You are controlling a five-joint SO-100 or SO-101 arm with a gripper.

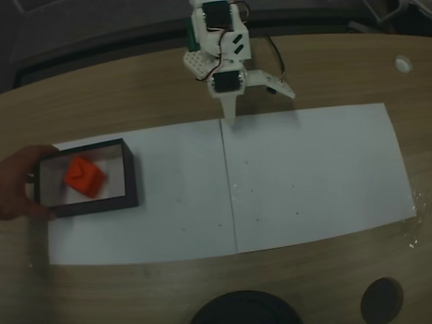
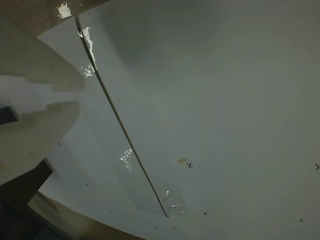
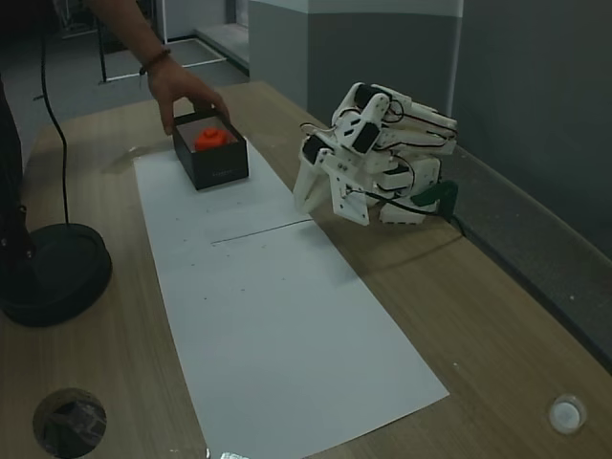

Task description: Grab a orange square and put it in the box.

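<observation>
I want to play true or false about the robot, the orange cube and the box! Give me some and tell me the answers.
1. The orange square lies inside the box. True.
2. The gripper is holding the orange square. False: its jaws hold nothing, and it sits folded back far from the box.
3. A person's hand is touching the box. True.
4. The box stands on bare wood. False: it stands on the white paper.
5. The box has dark walls and a pale inside. True.
</observation>
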